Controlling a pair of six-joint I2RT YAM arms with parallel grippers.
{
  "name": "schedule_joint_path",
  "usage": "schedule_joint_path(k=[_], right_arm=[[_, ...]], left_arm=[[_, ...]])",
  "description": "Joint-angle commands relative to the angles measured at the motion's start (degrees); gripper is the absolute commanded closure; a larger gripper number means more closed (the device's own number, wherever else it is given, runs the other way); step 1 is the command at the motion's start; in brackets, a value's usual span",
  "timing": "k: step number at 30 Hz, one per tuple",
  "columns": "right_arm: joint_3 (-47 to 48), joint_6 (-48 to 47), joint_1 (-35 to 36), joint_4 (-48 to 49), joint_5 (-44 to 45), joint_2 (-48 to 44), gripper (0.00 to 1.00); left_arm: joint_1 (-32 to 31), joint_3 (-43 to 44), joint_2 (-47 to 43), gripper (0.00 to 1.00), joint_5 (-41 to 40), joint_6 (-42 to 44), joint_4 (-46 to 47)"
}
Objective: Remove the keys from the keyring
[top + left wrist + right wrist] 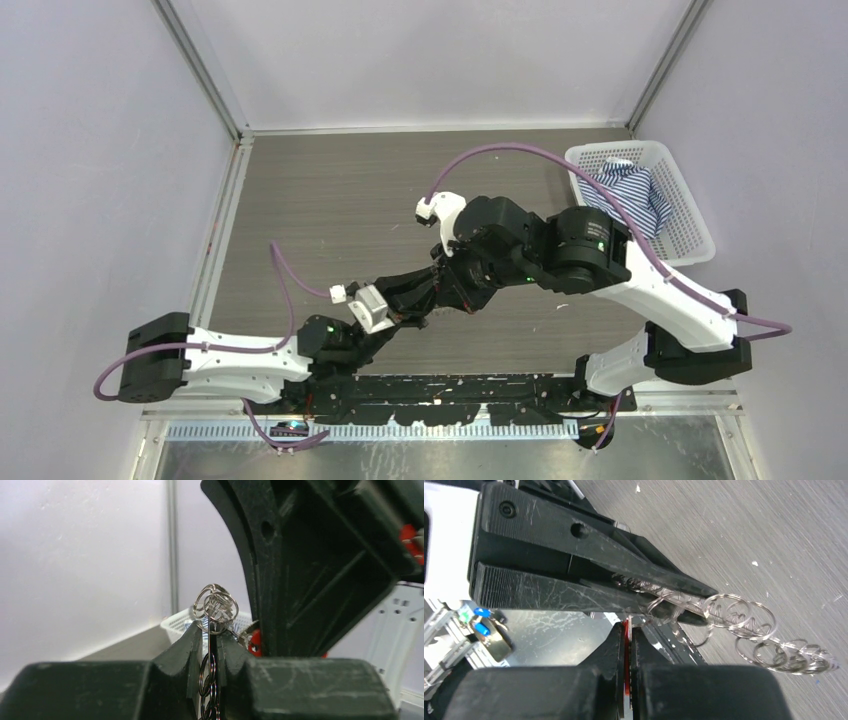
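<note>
Beyond left end effector [213, 636], tangled silvery keyring [215, 608]

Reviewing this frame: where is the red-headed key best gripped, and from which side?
Take the red-headed key by its flat head, pinched across both faces, from the side opposite the left gripper, which clamps the keyring. The right gripper looks shut on it that way, head edge-on between its fingers.
</note>
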Motion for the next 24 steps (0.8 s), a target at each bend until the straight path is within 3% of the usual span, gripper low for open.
schedule_joint_path(k=[1, 7, 15, 24], right_arm=[[2.27, -1.1, 2.48, -3.01, -1.86, 1.84, 0.99], [2.59, -0.91, 5.72, -4.2, 0.71, 3.64, 0.99], [-3.0, 1.09, 5.69, -3.54, 6.97, -0.64, 0.99], [-6.34, 2.26, 5.67, -1.71, 7.58, -1.95, 0.99]], left_arm=[[0.75, 4.81, 2.58, 0.99, -9.41, 2.18, 8.48], [1.25, 5.5, 2.93, 0.99, -9.13, -0.18, 9.38], [1.36, 2.47, -3.64, 0.99, -4.48, -1.84, 9.38], [1.33, 1.24, -7.01, 0.99, -1.19, -3.46, 9.38]])
